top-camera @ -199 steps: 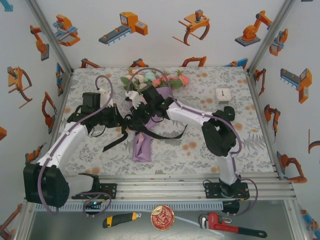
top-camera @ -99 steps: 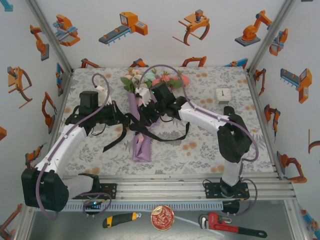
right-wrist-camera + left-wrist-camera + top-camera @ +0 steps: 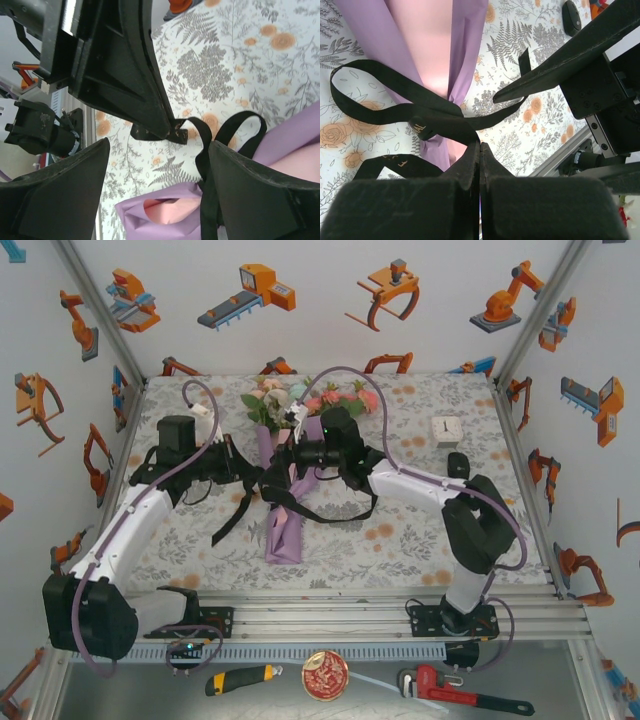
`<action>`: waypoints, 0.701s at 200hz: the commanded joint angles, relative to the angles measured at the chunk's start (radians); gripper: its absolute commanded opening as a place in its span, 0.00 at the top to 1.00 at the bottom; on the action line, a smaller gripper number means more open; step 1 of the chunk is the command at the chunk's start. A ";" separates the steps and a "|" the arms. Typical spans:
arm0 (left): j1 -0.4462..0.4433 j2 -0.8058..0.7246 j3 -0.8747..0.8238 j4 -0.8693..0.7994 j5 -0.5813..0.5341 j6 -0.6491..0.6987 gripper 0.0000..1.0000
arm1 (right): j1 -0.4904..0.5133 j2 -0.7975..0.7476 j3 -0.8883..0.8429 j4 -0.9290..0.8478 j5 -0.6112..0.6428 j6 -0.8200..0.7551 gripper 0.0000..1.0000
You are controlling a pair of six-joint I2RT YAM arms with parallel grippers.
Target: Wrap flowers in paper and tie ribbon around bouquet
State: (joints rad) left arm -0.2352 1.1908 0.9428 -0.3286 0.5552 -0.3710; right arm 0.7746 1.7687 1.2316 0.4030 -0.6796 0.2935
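Pinching ribbon (image 3: pixel 440 125) with left gripper (image 3: pixel 480 147), right gripper (image 3: pixel 159 145) spread wide

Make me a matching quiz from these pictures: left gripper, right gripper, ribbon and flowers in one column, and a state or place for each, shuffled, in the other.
Column one:
1. left gripper
2. right gripper
3. ribbon
4. flowers

Column two:
A. open
B. wrapped round the paper
C. at the paper's far end
D. shut on the ribbon

Pairs: 1-D, 2-A, 3-B, 4-C
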 commanded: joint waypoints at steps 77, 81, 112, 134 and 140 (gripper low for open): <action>0.001 0.017 0.051 0.039 0.004 -0.028 1.00 | 0.036 0.179 0.153 0.094 -0.060 -0.107 0.23; 0.001 0.018 0.051 0.041 0.002 -0.028 1.00 | 0.038 0.181 0.154 0.094 -0.060 -0.105 0.25; 0.002 0.032 0.053 0.040 -0.010 -0.030 1.00 | 0.041 0.178 0.152 0.090 -0.047 -0.086 0.45; 0.003 0.036 0.054 0.036 -0.025 -0.028 0.93 | 0.041 0.167 0.134 0.075 -0.034 -0.087 0.60; 0.002 0.034 0.055 0.036 -0.031 -0.023 0.87 | 0.040 0.163 0.126 0.070 -0.035 -0.089 0.63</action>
State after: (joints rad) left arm -0.2340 1.2224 0.9688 -0.3008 0.5369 -0.3889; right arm 0.8162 1.9450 1.3544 0.4515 -0.7219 0.2111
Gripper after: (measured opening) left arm 0.048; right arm 0.419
